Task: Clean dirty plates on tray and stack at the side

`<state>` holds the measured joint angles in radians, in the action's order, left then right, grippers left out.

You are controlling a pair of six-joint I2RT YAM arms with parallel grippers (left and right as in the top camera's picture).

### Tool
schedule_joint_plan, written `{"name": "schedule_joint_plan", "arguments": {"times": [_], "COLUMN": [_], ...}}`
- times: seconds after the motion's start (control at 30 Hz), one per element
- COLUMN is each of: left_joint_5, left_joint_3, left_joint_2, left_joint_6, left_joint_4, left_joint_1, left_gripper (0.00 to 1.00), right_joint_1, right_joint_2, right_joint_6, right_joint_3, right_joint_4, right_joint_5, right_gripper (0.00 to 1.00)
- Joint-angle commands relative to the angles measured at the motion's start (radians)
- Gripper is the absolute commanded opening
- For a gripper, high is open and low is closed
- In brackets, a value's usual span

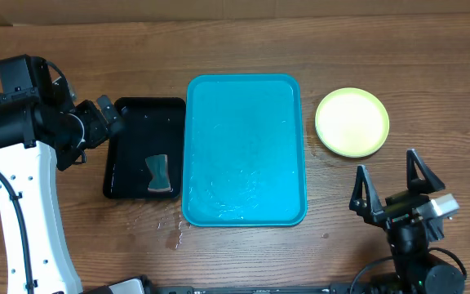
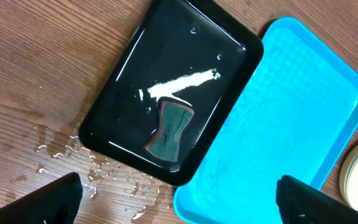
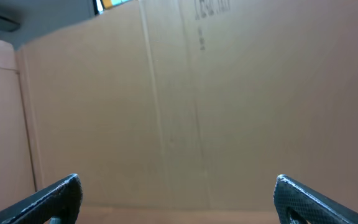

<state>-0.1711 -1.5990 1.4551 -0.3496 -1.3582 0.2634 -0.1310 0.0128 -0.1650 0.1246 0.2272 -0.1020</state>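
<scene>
**Left end effector (image 1: pixel 111 116) and right end effector (image 1: pixel 390 184) spread, empty: mind the wet**

Your left end effector hangs at the far left corner of the small black rectangular plastic tray (image 1: pixel 129 110), where the dark green waisted sponge (image 1: pixel 159 174) lies in water. No plate lies on the large turquoise rectangular plastic tray (image 1: pixel 243 90). The round pale yellow-green plastic plate (image 1: pixel 352 122) sits on the wooden desk (image 1: pixel 243 41) to its right, probably topping a stack. Droplets (image 1: pixel 172 233) spot the desk near the trays' front corners. Sweep the right arm forward carelessly and you could knock that plate; a wet plate may also slide.
</scene>
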Motion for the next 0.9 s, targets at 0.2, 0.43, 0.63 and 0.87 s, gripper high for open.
{"name": "schedule_joint_plan", "arguments": {"times": [0.2, 0.43, 0.63, 0.87], "left_joint_5": [0.006, 0.006, 0.006, 0.006], "left_joint_3": [0.001, 0.001, 0.001, 0.001], "left_joint_2": [0.003, 0.003, 0.003, 0.003], "left_joint_6": [-0.017, -0.017, -0.017, -0.017], "left_joint_4": [0.002, 0.002, 0.002, 0.002], "left_joint_1": [-0.004, -0.004, -0.004, -0.004], "left_gripper": [1.0, 1.0, 1.0, 1.0], "right_joint_1": [0.002, 0.002, 0.002, 0.003], "right_joint_2": [-0.01, -0.01, -0.01, -0.01], "right_joint_6": [-0.018, -0.018, -0.004, 0.312], "right_joint_3": [-0.108, -0.117, -0.117, -0.117], "right_joint_4": [0.008, -0.113, -0.297, -0.301], "right_joint_5": [0.023, 0.023, 0.023, -0.014], "right_gripper": [1.0, 1.0, 1.0, 0.99]}}
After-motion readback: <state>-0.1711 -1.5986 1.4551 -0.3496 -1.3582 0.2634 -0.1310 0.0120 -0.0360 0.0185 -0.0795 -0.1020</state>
